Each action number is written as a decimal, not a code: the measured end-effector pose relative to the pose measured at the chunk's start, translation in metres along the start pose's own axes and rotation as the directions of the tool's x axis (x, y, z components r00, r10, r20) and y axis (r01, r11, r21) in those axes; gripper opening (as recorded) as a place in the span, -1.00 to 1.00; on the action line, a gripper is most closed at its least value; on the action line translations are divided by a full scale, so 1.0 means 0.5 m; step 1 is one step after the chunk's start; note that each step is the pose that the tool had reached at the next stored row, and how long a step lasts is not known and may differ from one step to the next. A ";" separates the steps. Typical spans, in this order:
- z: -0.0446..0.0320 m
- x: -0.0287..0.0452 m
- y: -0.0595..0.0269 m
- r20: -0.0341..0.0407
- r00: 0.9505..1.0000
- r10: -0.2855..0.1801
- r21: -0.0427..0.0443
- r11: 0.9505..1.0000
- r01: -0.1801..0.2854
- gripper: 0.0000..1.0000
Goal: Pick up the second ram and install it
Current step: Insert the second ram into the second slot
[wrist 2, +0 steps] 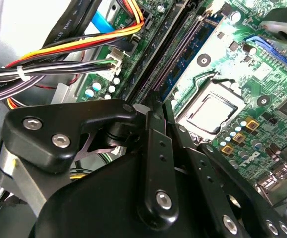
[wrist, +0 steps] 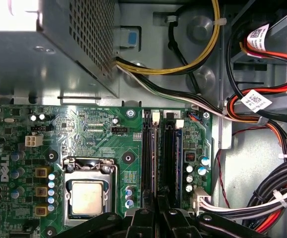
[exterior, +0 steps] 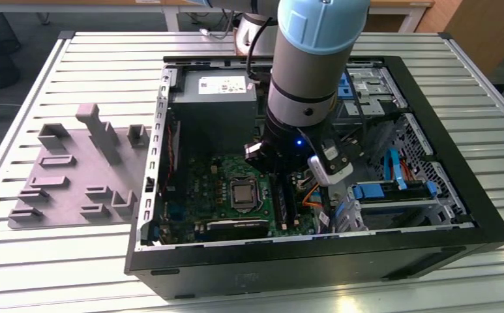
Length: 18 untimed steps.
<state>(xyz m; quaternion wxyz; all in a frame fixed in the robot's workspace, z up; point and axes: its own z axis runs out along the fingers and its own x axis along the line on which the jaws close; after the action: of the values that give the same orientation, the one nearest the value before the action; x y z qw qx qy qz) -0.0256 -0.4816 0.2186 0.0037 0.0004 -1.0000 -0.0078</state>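
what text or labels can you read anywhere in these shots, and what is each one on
No text reads clearly enough to quote.
White label on the power supply: print too small to read.
White tag on the red cable: small print, not legible.
White tag on the cable bundle: small print, not legible.
White lettering printed on the motherboard: too fine to read.

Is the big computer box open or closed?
Open. The computer case lies with its upward side uncovered, so the green motherboard inside is in plain sight in the exterior view.
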 end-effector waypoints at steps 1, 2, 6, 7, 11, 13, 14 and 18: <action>0.000 0.000 0.000 0.000 1.000 0.000 0.000 1.000 0.000 -0.73; 0.000 0.000 0.000 0.000 1.000 0.000 0.000 1.000 0.000 -0.73; 0.000 0.000 0.000 0.000 1.000 0.000 -0.002 1.000 0.000 -0.73; 0.000 0.000 0.000 0.000 1.000 0.000 -0.003 1.000 0.000 -0.73; 0.002 0.000 0.000 0.000 1.000 0.000 -0.009 1.000 0.000 -0.73; 0.003 0.000 0.000 0.000 1.000 0.000 -0.009 1.000 0.000 -0.73; 0.003 0.000 0.000 0.000 1.000 0.000 -0.009 1.000 0.000 -0.73; 0.003 0.001 0.000 0.000 1.000 0.000 -0.010 1.000 0.000 -0.73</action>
<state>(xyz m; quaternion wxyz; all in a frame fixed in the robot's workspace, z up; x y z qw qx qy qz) -0.0259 -0.4815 0.2169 0.0039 0.0004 -0.9999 -0.0126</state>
